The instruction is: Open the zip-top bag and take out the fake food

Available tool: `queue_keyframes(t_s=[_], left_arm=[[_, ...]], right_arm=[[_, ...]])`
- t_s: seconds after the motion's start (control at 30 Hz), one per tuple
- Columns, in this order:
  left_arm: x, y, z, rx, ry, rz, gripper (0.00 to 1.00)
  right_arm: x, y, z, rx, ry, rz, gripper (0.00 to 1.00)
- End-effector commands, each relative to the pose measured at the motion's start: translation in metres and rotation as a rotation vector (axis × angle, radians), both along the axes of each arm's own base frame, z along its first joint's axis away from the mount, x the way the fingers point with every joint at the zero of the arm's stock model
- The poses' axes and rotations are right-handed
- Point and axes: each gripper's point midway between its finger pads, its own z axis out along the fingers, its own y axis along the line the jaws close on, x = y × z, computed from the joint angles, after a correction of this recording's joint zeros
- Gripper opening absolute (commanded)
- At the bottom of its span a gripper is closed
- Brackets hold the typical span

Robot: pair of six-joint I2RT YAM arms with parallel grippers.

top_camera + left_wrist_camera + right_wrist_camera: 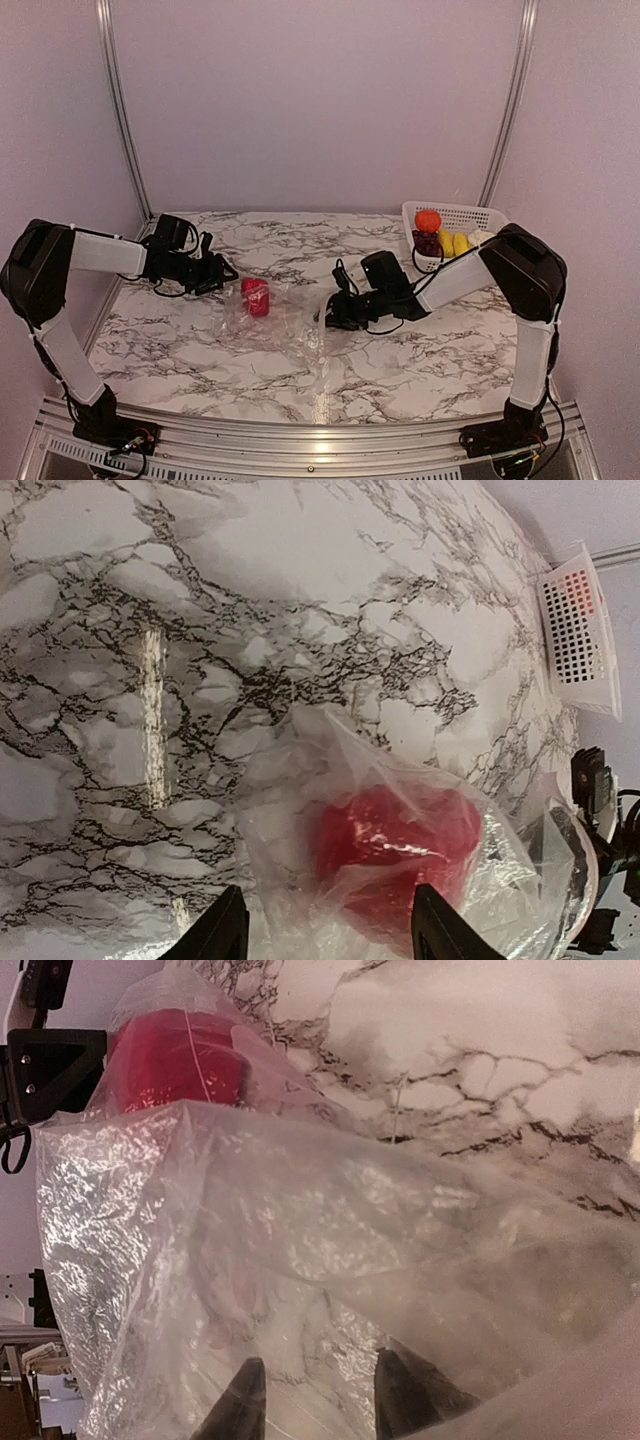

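Marble-print table [180, 350] bearing zip-top bag [285, 322]; pale walls [320, 100]

This is a robot test cell in a lab. A marble-patterned surface [200, 350] is boxed in by plain pale walls [320, 100] and bare aluminium posts [118, 110]. A left arm [95, 252] and right arm [455, 278] are bolted to an aluminium rail [300, 440] along its near edge.

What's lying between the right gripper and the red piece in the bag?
Only the zip-top bag's crinkled clear plastic lies between the right gripper and the red piece; the right wrist view shows it.
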Motion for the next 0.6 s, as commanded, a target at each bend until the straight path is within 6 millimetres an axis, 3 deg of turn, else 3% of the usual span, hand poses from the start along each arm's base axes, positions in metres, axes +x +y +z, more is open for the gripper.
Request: queue_keyframes(t_s=[0.0,0.17,0.37,0.57], left_arm=[[-0.025,-0.001,-0.052,0.064,0.133,-0.064,0.54],[-0.039,-0.028,-0.054,0.060,0.111,-0.148,0.41],[-0.059,-0.057,-0.059,0.092,0.103,-0.241,0.24],[-0.074,-0.082,-0.059,0.131,0.098,-0.317,0.15]], right_arm=[[0.008,0.009,-0.002,0.025,-0.024,0.023,0.36],[0.012,0.017,0.002,0.061,-0.034,0.041,0.41],[0.020,0.029,0.014,0.095,-0.060,0.057,0.62],[0.023,0.041,0.024,0.119,-0.073,0.071,0.67]])
